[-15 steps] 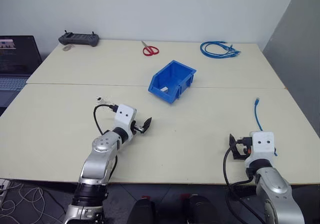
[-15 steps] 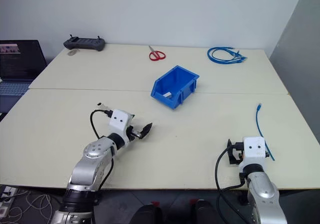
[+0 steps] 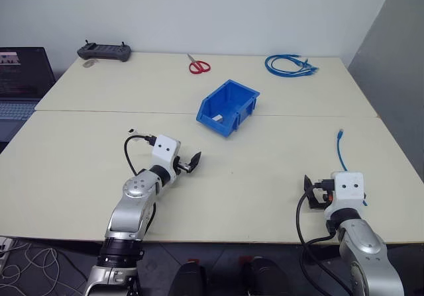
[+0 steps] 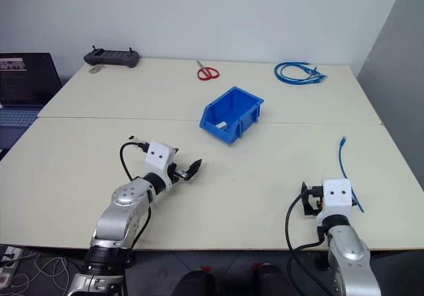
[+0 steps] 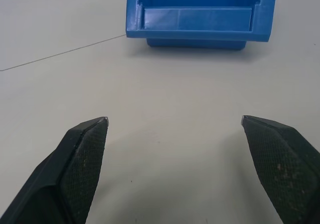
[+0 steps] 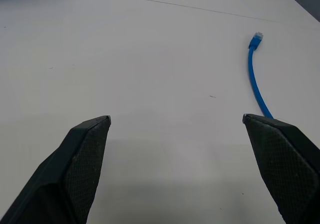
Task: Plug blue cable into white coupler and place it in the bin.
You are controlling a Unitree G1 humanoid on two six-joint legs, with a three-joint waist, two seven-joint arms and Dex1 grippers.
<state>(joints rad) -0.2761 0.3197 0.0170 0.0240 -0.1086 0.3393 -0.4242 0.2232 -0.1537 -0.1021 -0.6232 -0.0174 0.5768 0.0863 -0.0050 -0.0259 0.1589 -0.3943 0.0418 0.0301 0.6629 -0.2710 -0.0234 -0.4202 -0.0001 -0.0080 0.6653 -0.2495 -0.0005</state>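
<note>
While both sets of fingers sit spread wide and empty, the left gripper point(image 3: 192, 161) has nudged a touch further toward the bin point(image 3: 227, 106) than a moment ago; right gripper point(image 3: 310, 191) looks the same. One blue cable point(image 3: 340, 151) lies just ahead of it, one white coupler point(image 3: 217, 118) inside the single bin mid-counter point(image 3: 265, 170), plus one scissors point(image 3: 198, 65) and one cable bundle point(image 3: 290, 65) at the back

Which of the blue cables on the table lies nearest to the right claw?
The single blue cable, a lone strand by the table's right edge just beyond the right claw. The coiled bundle of blue cables lies at the far edge.
</note>
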